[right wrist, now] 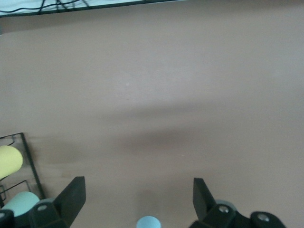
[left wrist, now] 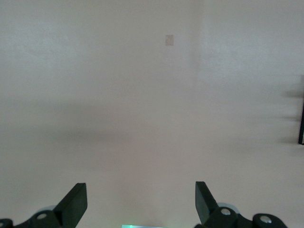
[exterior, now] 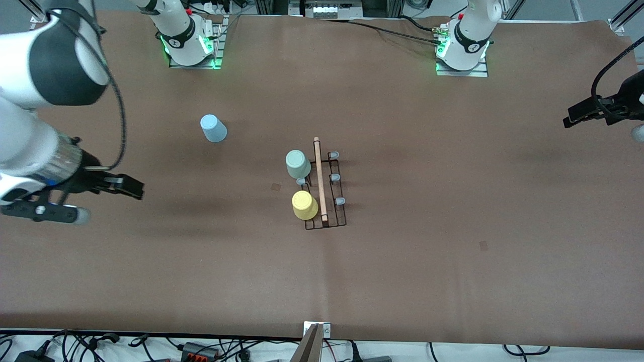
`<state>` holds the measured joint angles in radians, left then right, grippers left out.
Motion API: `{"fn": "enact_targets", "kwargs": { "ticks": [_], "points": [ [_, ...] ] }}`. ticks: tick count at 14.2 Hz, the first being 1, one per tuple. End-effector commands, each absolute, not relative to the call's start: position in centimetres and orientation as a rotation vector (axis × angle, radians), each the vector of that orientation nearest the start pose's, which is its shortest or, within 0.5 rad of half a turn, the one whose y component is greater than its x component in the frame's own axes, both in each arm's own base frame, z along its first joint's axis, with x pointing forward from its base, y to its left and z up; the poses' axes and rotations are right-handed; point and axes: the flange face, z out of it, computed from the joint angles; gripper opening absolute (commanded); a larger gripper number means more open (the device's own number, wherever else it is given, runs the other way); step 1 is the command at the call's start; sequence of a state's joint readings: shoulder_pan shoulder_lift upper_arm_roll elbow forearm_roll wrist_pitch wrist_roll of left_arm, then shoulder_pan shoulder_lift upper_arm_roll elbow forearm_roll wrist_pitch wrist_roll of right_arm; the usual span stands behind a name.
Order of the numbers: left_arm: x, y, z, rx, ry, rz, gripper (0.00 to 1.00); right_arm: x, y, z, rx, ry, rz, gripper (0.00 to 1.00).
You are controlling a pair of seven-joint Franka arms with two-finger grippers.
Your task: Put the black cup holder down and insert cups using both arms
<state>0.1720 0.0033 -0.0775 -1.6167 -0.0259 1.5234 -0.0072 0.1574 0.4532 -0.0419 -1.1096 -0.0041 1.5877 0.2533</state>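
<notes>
The black cup holder [exterior: 338, 217] lies mid-table, its wooden rod [exterior: 320, 178] running along its length. A pale green cup [exterior: 298, 164] and a yellow cup [exterior: 304, 205] sit upside down on its prongs, on the side toward the right arm's end. A pale blue cup [exterior: 214, 128] stands upside down on the table, farther from the front camera and toward that same end. My right gripper [exterior: 135, 189] hovers open and empty over the table; its wrist view shows the blue cup [right wrist: 149, 222]. My left gripper [exterior: 571, 119] hangs open and empty over the left arm's end [left wrist: 141, 199].
Three bare grey-tipped prongs [exterior: 334, 177] stand on the holder's side toward the left arm's end. The brown table cover [exterior: 453, 201] bears small square marks [exterior: 483, 246]. Cables run along the table edge nearest the front camera [exterior: 201, 347].
</notes>
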Motion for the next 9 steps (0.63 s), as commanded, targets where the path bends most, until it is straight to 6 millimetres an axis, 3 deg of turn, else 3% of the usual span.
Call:
{"fn": "enact_targets", "kwargs": {
  "ticks": [1,5,9],
  "points": [
    [54.6,5.0,59.8,-3.144,-0.142,0.161,1.0,67.7,5.5,56.4,-3.168,0.181,-0.034,1.0],
    [54.2,4.7,59.6,-3.141,-0.138,0.176,1.0,66.7,-0.6,56.9,-3.146,0.231,-0.043,1.0],
    [54.1,4.6,59.3,-3.139,-0.176,0.186,1.0,63.8,-3.1,59.1,-3.148,0.144,-0.063,1.0]
  ]
}}
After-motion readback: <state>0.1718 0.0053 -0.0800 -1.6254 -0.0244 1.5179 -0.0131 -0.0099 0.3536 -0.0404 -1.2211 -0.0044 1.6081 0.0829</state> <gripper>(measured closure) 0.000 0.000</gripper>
